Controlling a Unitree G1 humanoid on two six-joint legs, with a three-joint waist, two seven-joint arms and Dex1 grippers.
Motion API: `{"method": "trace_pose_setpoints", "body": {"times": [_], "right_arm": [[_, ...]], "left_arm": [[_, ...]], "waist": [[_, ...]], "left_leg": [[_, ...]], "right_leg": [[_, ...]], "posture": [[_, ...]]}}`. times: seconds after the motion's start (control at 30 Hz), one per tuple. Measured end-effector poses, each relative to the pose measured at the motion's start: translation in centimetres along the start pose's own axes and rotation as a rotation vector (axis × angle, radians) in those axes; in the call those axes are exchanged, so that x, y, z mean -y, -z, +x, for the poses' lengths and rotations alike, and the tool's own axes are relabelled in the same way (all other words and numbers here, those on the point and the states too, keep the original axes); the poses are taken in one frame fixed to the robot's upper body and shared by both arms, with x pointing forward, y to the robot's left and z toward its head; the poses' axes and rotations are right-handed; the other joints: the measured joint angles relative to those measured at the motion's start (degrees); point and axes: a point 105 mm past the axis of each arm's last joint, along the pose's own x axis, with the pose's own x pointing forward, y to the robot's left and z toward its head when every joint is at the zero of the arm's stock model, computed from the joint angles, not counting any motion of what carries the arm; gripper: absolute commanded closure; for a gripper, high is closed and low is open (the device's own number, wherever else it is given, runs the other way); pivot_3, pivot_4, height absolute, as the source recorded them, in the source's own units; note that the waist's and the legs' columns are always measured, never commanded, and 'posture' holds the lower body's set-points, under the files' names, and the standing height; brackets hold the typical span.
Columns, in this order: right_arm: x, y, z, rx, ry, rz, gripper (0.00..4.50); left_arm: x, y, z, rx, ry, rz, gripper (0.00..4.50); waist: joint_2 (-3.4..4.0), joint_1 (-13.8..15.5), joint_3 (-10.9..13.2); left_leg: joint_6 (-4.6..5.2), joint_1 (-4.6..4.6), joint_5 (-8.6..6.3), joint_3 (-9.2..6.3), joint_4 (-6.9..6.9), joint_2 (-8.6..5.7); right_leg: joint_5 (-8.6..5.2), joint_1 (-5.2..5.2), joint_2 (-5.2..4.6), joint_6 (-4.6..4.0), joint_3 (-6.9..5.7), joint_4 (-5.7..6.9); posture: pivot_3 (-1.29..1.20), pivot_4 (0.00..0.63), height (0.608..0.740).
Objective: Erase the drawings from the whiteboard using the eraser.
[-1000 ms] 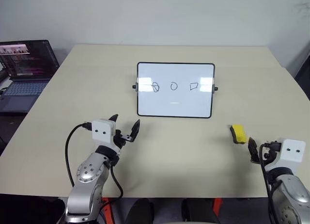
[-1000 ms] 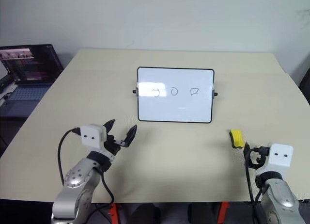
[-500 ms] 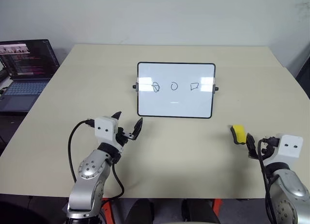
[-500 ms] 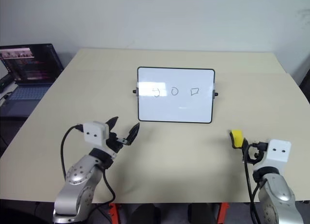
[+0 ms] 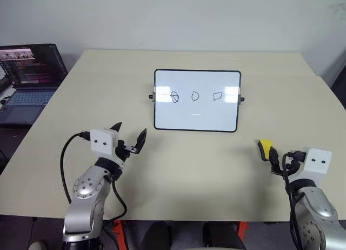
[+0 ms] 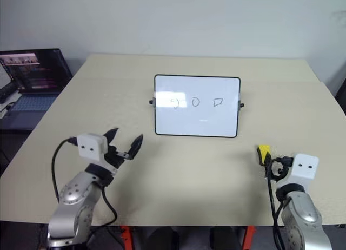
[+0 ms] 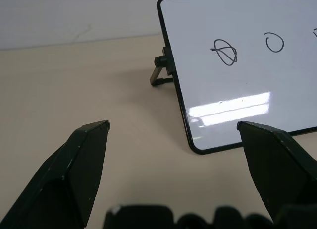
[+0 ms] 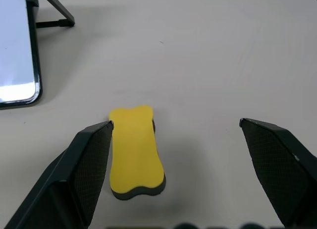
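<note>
The whiteboard stands propped at the table's middle, tilted back on its side knobs. The drawings run in a row across its upper half: a crossed oval, a circle and a rough quadrilateral. The yellow eraser lies flat on the table, right of the board and nearer me. My right gripper is open just at the near right of the eraser. In the right wrist view the eraser lies by one finger, inside the wide gap, not gripped. My left gripper is open and holds nothing, off the board's near left corner.
An open laptop sits on a separate surface at the far left. The beige table has bare room in front of the board and between my arms. The board's stand leg sticks out behind its left side.
My left gripper has shifted left, away from the board's near left corner, still open. The right gripper has shifted a little left, closer to the eraser; the eraser and the board stay about where they were.
</note>
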Motion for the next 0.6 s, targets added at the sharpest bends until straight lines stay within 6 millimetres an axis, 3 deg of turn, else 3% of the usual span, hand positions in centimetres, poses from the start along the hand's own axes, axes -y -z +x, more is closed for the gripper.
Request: {"method": "trace_pose_setpoints", "body": {"times": [0.17,0.33,0.6], "right_arm": [[0.1,-0.2,-0.1,-0.013,-0.008,-0.028,0.04],[-0.1,-0.6,0.2,-0.024,-0.023,-0.05,0.04],[-1.7,-2.5,1.4,0.012,-0.121,-0.051,0.04]], "left_arm": [[-0.4,-0.6,0.4,-0.009,0.088,-0.012,0.0],[0.3,-1.7,0.3,-0.055,0.303,-0.074,0.0],[0.0,-6.6,0.4,-0.068,0.56,-0.014,0.0]], "waist": [[0.0,-0.1,0.0],[0.01,-0.2,0.0],[0.02,-0.5,0.0]], "left_leg": [[0.0,0.0,0.0,0.0,0.0,0.01],[-0.01,0.01,0.0,0.0,0.0,0.01],[0.0,0.01,0.01,-0.01,-0.01,0.0]], "right_leg": [[0.0,-0.01,0.0,0.0,0.01,0.01],[0.0,-0.02,0.01,0.0,0.0,0.02],[0.0,-0.03,0.04,0.0,0.02,-0.01]], "posture": [[0.0,0.15,0.74],[0.0,0.15,0.74],[0.0,0.15,0.74]]}}
